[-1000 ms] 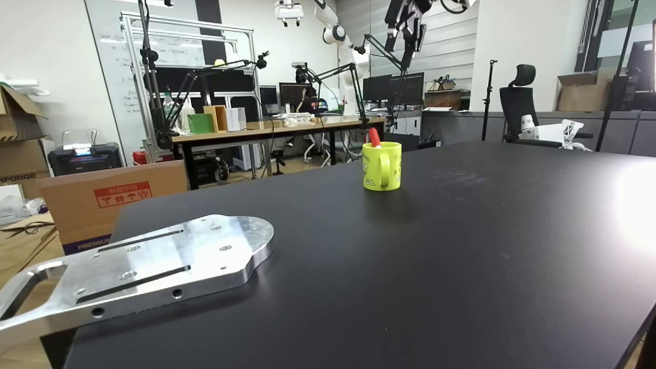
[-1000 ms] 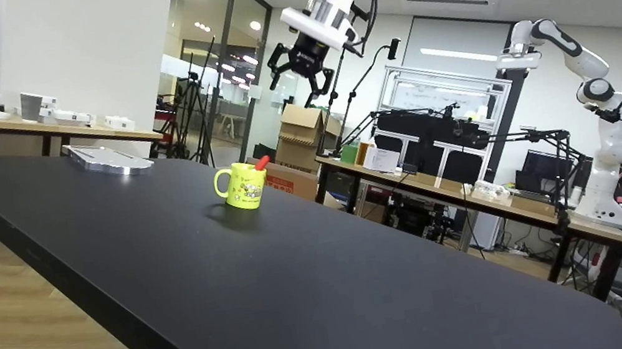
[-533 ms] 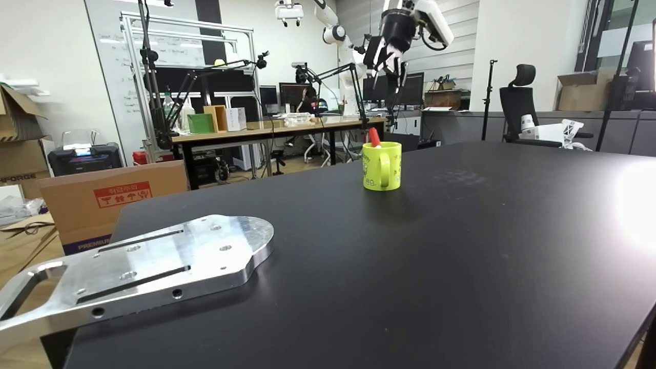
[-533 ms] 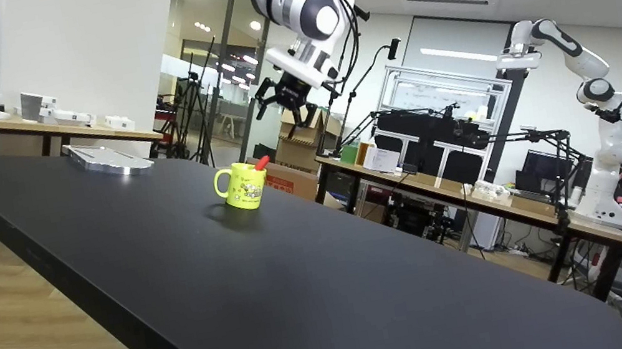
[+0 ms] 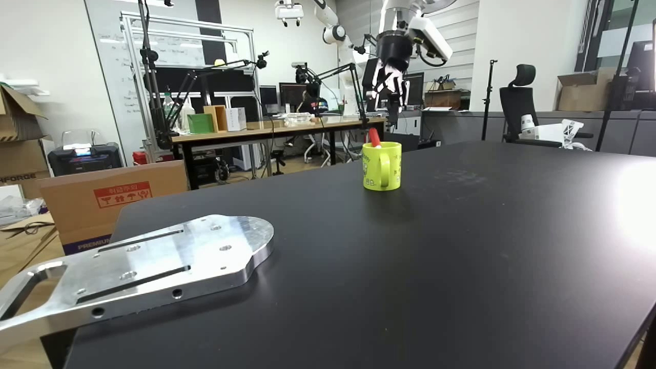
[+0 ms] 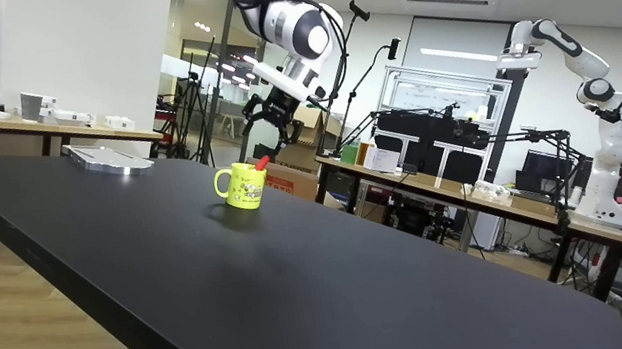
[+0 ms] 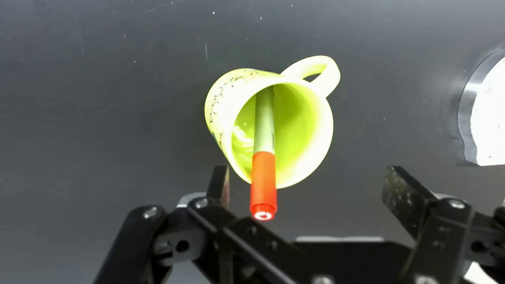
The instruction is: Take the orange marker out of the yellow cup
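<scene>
The yellow cup (image 5: 393, 165) stands upright on the black table in both exterior views (image 6: 245, 187). The orange marker leans inside it, its red-orange cap (image 5: 374, 137) sticking out above the rim. In the wrist view I look down into the cup (image 7: 227, 104); the marker (image 7: 263, 183) has a pale barrel inside and its cap points towards me. The barrel's lower end is hidden in the cup. My gripper (image 7: 309, 185) is open and empty, above the cup. The cap lies between the fingers in view, nearer the left one, apart from both. The gripper also shows in both exterior views (image 5: 383, 108) (image 6: 264, 139).
A shiny metal plate (image 5: 200, 253) lies on the black table (image 5: 410, 287) and shows at the right of the wrist view (image 7: 489, 114). The cup's handle (image 7: 329, 77) points to the upper right there. A cardboard box (image 5: 115, 210) stands beyond the table edge.
The arm has come down from high above towards the cup, moving left in the exterior views. The gripper stays open. The cup and marker have not moved.
</scene>
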`<state>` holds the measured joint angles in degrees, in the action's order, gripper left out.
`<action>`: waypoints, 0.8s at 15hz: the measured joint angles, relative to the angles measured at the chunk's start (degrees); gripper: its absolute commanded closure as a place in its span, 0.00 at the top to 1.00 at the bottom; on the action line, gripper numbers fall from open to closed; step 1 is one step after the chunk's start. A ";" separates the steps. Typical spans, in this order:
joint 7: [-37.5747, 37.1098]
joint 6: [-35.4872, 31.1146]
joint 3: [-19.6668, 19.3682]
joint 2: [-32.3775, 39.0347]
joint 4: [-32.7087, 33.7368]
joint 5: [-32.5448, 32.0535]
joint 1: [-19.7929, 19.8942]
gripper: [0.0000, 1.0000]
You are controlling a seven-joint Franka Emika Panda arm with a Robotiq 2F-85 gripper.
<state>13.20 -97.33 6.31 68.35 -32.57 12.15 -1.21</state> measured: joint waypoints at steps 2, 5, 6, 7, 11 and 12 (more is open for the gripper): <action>0.00 0.15 -0.01 0.52 0.61 0.00 0.03 1.00; 0.00 0.17 -0.05 1.04 0.97 0.00 0.11 1.00; 0.00 0.15 -0.05 1.24 1.08 0.00 0.15 1.00; 0.00 0.12 -0.05 1.44 1.18 0.01 0.19 1.00; 0.06 -0.09 -0.05 2.27 1.67 0.00 0.20 1.00; 0.16 -0.61 -0.05 2.43 1.74 -0.02 0.19 1.00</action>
<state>13.36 -97.94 6.26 70.78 -30.83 12.12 -1.01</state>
